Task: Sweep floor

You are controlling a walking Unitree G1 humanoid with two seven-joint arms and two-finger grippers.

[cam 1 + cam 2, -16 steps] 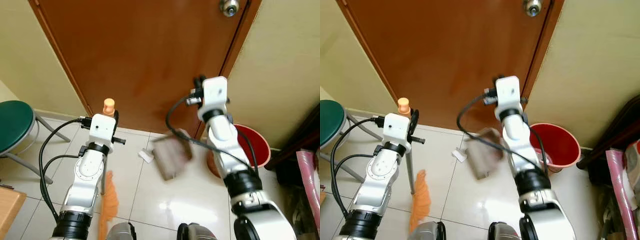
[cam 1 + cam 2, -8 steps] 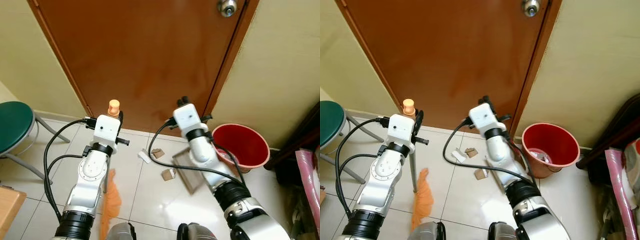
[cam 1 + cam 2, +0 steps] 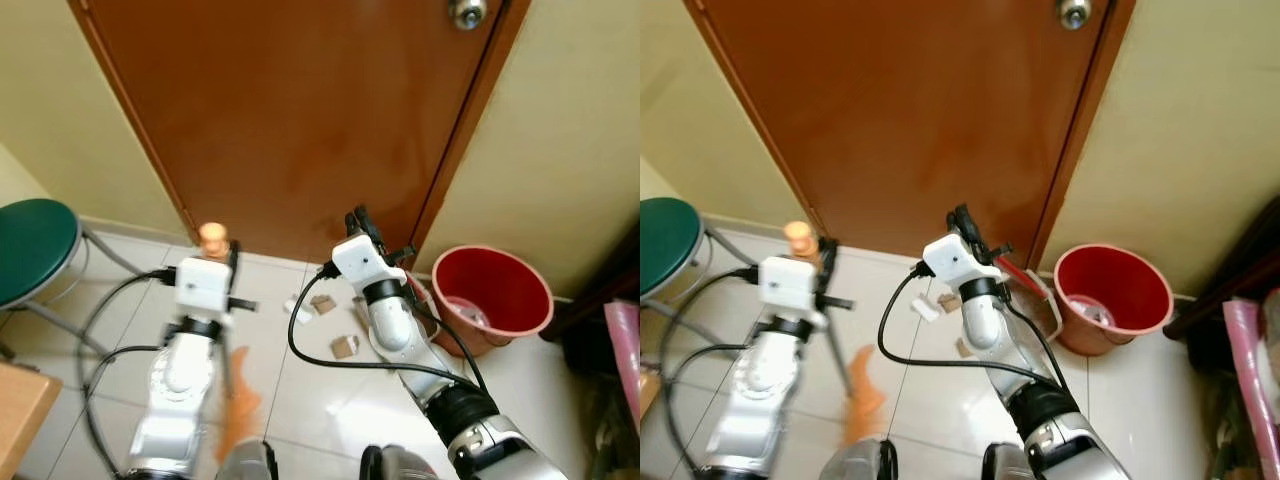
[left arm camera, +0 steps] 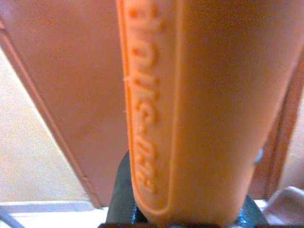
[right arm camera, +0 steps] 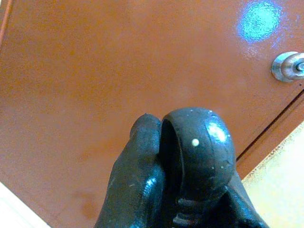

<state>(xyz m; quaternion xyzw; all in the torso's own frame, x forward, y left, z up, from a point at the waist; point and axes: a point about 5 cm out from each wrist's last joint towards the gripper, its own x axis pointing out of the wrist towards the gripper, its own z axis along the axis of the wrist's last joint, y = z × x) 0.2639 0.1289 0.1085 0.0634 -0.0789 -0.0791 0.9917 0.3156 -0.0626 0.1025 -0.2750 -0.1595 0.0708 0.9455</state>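
1. Brown wooden door (image 3: 300, 120) straight ahead, glossy white tiled floor (image 3: 310, 400) at its foot, round red plastic bucket (image 3: 492, 290) by the frame, green round stool (image 3: 35, 235) off to the left
2. Since a second ago: right gripper (image 3: 356, 222) sank a little and shifted sideways, still high in front of the door, carrying the grey dustpan with a red handle (image 3: 1038, 303) along with it – pan now tilted just beside the bucket
3. Fingers (image 5: 190, 156) pressed together; by the way the pan has travelled with the arm, most likely pinching its handle
4. Left gripper (image 3: 226, 262) clamped on the orange-handled broom (image 4: 199, 109), upright, orange bristles (image 3: 240, 405) on the tiles
5. Now uncovered: two small brown cardboard scraps (image 3: 345, 346) and a white paper scrap (image 3: 297, 307), lying loose between broom and pan
6. Judged meaning – pan emptied or repositioned, litter still to collect; next calls for the pan's lip flat on the tiles and a sweep towards it
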